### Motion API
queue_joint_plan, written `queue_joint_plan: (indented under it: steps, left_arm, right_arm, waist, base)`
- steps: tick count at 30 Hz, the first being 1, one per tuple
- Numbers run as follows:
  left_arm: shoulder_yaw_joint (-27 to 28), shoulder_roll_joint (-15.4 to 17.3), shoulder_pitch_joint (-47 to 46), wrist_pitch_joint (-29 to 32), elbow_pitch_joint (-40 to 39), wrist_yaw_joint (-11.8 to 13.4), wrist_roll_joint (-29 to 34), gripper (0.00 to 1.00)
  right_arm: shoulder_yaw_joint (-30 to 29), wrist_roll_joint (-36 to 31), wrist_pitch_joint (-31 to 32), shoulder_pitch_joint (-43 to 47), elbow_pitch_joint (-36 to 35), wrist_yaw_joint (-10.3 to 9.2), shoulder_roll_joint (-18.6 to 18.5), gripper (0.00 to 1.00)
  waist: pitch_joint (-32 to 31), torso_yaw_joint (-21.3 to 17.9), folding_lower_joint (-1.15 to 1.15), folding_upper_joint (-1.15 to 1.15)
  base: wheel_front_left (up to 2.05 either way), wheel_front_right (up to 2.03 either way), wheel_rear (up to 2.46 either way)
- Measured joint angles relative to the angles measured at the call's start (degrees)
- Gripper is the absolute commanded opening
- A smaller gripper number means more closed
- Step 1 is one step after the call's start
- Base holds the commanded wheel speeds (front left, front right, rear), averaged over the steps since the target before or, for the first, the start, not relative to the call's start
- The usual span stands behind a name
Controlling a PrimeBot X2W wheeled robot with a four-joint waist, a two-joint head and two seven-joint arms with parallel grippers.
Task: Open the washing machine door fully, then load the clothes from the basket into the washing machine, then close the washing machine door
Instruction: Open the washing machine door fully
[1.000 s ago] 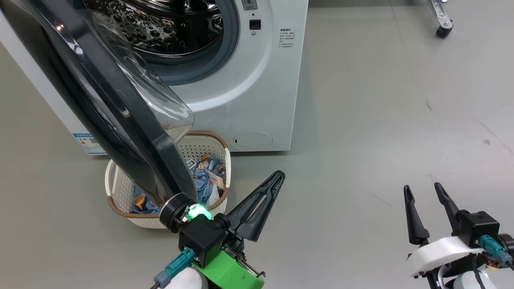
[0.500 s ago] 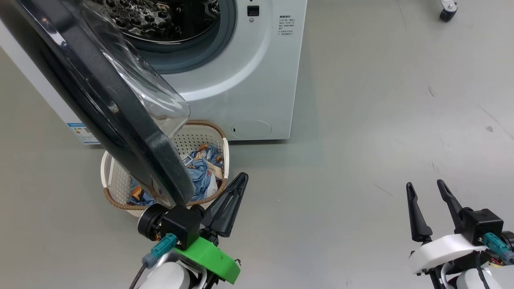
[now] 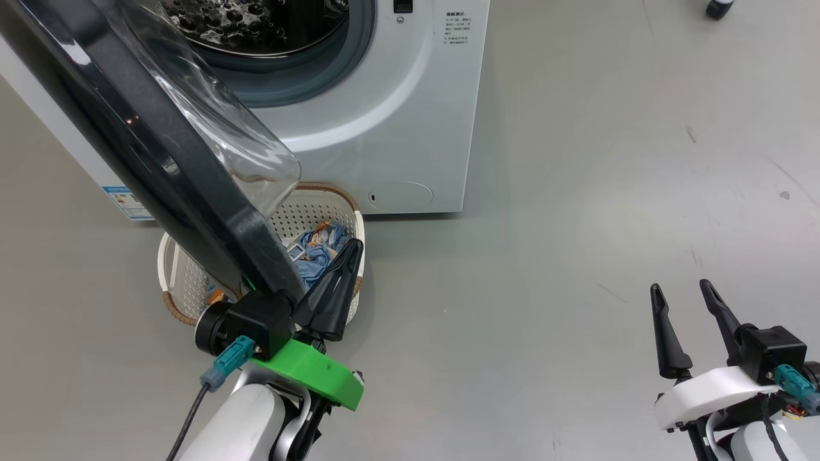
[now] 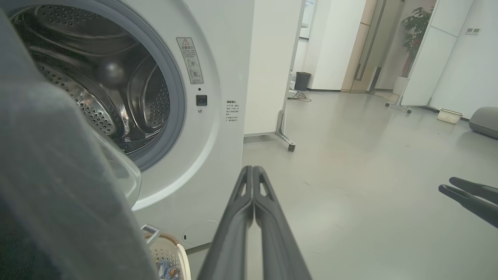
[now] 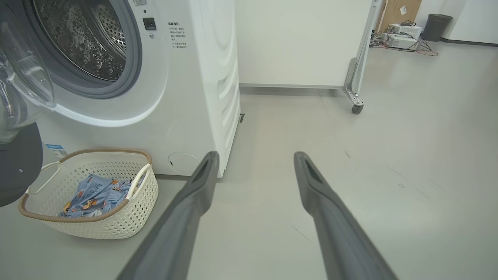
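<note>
Step in hand, as I judge it: opening the door fully; not done. The washing machine door point(image 3: 205, 192) stands partly open, swung out from the left side of the washing machine point(image 3: 397, 115). In the head view its black ring runs edge-on, diagonally from upper left down to lower centre. The left gripper point(image 3: 351, 251) is closed on nothing, fingers pressed flat together. It lies just to the right of the door's free rim, fingers pointing toward the machine; contact cannot be confirmed. The left arm is the nearer one, so further opening probably means pushing the rim leftward, away from the drum point(image 3: 256, 25). The right gripper point(image 3: 680, 288) is well apart at lower right, fingers spread, empty. The door has a glossy ring and a clear bulging glass bowl on its inner face. It overhangs the basket point(image 3: 307, 218) on the floor before the machine, with the clothes point(image 3: 314, 246) inside, blue with orange print.
</note>
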Motion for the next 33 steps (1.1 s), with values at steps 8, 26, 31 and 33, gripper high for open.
queue_joint_plan:
  steps: [8, 26, 31, 33]
  left_arm:
    - [0.8, -0.3, -1.4, -0.1, 2.5, 0.0, -0.4, 0.00]
    - [2.2, -1.8, -3.1, -0.1, 5.2, 0.0, -0.9, 0.00]
    - [2.8, -2.3, -3.0, -0.1, 5.3, -0.4, -0.8, 0.00]
    - [2.9, -2.4, -2.9, -0.1, 5.3, -0.4, -0.8, 0.00]
  right_arm:
    - [-0.4, -0.3, 0.0, -1.0, 0.1, 0.31, 0.2, 1.00]
    - [-1.9, -0.6, 0.0, -1.3, 1.0, 0.79, 0.5, 1.00]
    - [-1.9, -0.9, 0.0, -1.3, 1.3, 0.81, 0.6, 1.00]
    - [-2.0, -0.9, 0.0, -1.3, 1.5, 0.81, 0.7, 1.00]
  waist:
    - [1.6, 0.4, 0.00, 0.00]
    - [1.9, 3.5, 0.00, 0.00]
    - [1.4, 4.9, 0.00, 0.00]
    - [1.1, 5.5, 0.00, 0.00]
  base:
    - [0.00, 0.00, 0.00]
    - [0.00, 0.00, 0.00]
    - [0.00, 0.00, 0.00]
    - [0.00, 0.00, 0.00]
